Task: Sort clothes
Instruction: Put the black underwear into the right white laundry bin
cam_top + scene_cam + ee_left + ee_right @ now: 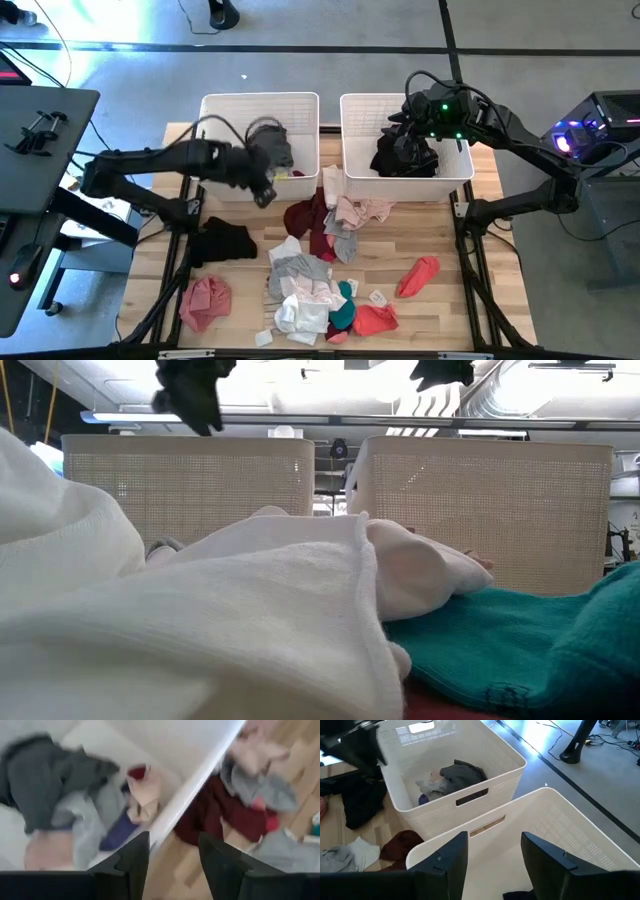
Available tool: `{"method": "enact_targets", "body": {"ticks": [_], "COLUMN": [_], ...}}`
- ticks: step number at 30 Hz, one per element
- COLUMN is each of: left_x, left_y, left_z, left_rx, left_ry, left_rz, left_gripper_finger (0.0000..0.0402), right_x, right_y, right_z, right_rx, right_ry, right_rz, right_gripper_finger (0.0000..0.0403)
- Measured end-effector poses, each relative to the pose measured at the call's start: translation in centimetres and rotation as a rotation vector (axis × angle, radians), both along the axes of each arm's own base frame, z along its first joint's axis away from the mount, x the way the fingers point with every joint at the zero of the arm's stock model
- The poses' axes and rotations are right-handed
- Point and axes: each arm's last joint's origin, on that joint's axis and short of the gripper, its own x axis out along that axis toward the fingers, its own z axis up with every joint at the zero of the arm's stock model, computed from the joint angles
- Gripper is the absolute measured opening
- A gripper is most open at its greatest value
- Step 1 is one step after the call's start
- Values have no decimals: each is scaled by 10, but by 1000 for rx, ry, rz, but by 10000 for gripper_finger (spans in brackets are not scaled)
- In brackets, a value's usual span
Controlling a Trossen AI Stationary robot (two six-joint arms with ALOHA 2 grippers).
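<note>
The clothes lie in a loose pile on the wooden table: maroon, black, pink, grey, white, teal and coral pieces. My left gripper hangs open over the near rim of the left basket, with nothing between its fingers. A grey garment and other small pieces lie in that basket. My right gripper stands open above the right basket, which holds black clothes.
Both white slatted baskets stand side by side at the table's far edge. In the low view a white cloth and a teal one fill the foreground. Bare wood shows at the table's right side, near the coral piece.
</note>
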Motion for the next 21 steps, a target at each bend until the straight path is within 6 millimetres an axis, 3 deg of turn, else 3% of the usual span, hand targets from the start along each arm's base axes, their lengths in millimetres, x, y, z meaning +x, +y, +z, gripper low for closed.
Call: {"method": "enact_targets", "body": {"ticks": [7,10,15,21], "left_x": [-4,-8,-13,-14], "left_y": [-53,-67,-68,-48], "left_z": [-4,-5,-6,-7], "left_rx": [-121,-130,9,152], "left_ry": [13,23,42,106], "left_rz": [-11,-23,30,28], "left_gripper_finger": [131,127,126,126], "right_x": [0,0,1,2], "right_y": [1,1,0,0], "right_z": [0,0,1,2], "right_rx": [11,11,-9,-20], "right_ry": [-5,-6,-10,-20], "right_rz": [18,21,32,36], "right_gripper_finger": [171,171,171,171]}}
